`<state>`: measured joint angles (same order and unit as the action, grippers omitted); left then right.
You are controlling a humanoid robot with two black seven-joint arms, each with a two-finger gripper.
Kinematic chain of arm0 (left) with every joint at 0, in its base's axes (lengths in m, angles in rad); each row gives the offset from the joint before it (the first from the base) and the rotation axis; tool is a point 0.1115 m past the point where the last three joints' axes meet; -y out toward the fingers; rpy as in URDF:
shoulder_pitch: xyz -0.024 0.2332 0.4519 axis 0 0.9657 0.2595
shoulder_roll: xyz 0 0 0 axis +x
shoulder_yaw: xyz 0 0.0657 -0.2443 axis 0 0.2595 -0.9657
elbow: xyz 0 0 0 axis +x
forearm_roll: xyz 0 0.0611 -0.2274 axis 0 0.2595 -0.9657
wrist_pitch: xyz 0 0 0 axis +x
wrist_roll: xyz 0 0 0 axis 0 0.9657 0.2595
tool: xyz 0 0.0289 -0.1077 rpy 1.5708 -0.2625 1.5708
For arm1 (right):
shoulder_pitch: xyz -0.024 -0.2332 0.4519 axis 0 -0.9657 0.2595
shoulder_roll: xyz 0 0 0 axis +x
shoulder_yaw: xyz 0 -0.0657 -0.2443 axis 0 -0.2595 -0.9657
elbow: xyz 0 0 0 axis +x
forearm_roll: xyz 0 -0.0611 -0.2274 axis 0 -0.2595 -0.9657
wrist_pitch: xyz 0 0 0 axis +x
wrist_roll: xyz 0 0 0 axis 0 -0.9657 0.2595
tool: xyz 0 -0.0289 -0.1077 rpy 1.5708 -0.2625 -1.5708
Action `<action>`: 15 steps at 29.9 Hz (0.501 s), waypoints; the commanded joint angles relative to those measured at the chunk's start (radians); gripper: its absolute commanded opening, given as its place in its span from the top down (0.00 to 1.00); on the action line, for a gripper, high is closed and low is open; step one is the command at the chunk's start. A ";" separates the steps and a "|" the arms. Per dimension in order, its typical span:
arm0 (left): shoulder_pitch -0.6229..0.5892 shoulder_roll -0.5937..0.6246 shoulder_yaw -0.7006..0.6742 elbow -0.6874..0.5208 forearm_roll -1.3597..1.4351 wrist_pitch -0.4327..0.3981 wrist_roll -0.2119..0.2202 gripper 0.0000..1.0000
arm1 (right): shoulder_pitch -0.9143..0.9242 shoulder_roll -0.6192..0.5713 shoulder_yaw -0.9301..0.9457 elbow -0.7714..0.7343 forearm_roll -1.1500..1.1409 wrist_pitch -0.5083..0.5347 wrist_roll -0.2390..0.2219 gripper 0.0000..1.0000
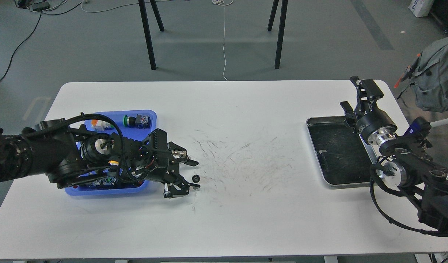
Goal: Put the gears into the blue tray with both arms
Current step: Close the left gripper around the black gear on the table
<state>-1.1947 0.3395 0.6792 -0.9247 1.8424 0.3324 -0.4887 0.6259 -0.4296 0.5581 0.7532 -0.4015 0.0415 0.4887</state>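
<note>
Lower left of frame: left gripper (193, 174), jaws spread, is bracketing a lone gear (195, 178) on the table beside the blue tray (151, 117), likely pre-grasp w/ closing next; right gripper (350, 93), open, is idling upper right.

Single head view is looking forward and down from above the near edge of the white table (224, 219), taking in floor beyond, both arms entering from sides
</note>
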 commanded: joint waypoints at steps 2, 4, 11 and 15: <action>0.009 0.001 -0.001 0.000 0.000 0.001 0.000 0.33 | 0.000 0.002 -0.001 0.000 0.001 -0.002 0.000 0.07; 0.013 0.000 -0.001 0.004 0.000 0.001 0.000 0.36 | 0.000 0.005 -0.001 0.000 0.000 -0.002 0.000 0.07; 0.017 -0.002 0.000 0.018 0.005 0.001 0.000 0.44 | 0.000 0.005 -0.004 0.000 0.000 -0.003 0.000 0.07; 0.018 -0.002 0.000 0.021 0.008 0.001 0.000 0.48 | 0.000 0.005 -0.006 0.000 0.001 -0.003 0.000 0.07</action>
<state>-1.1776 0.3374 0.6785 -0.9057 1.8477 0.3335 -0.4888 0.6259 -0.4249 0.5535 0.7532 -0.4018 0.0384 0.4887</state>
